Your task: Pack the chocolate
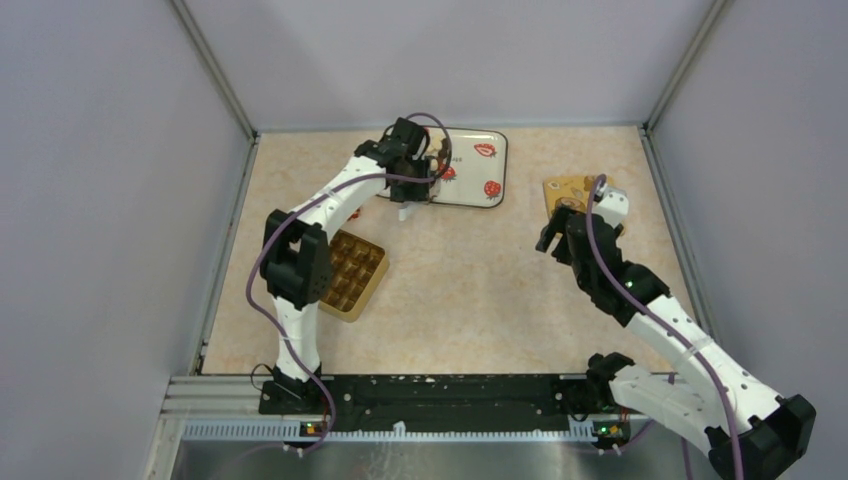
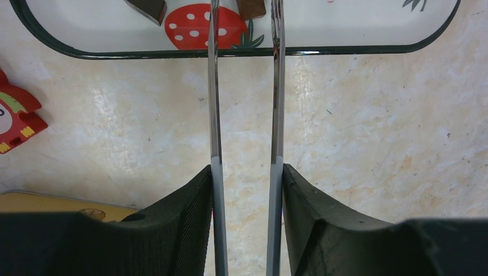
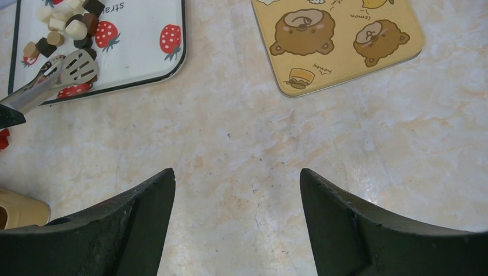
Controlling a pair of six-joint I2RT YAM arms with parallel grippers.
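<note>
The chocolate point(image 3: 63, 26) is a heap of small dark, tan and cream pieces on a white strawberry-print tray point(image 1: 475, 185). My left gripper point(image 2: 246, 169) is shut on a pair of metal tongs point(image 2: 214, 86). Their two arms stand a little apart and reach over the tray's rim point(image 2: 345, 52). Two brown pieces point(image 2: 251, 7) lie by the arms at the frame's top edge. The tongs' slotted tips point(image 3: 77, 68) hover over the near side of the heap with nothing between them. My right gripper point(image 3: 237, 172) is open over bare table, holding nothing.
A yellow box with a grid of cells point(image 1: 352, 272) sits left of centre, partly under the left arm. Its yellow bear-print lid point(image 3: 336, 40) lies flat at the far right. A small red printed object point(image 2: 14, 118) lies left of the tongs. Grey walls enclose the table.
</note>
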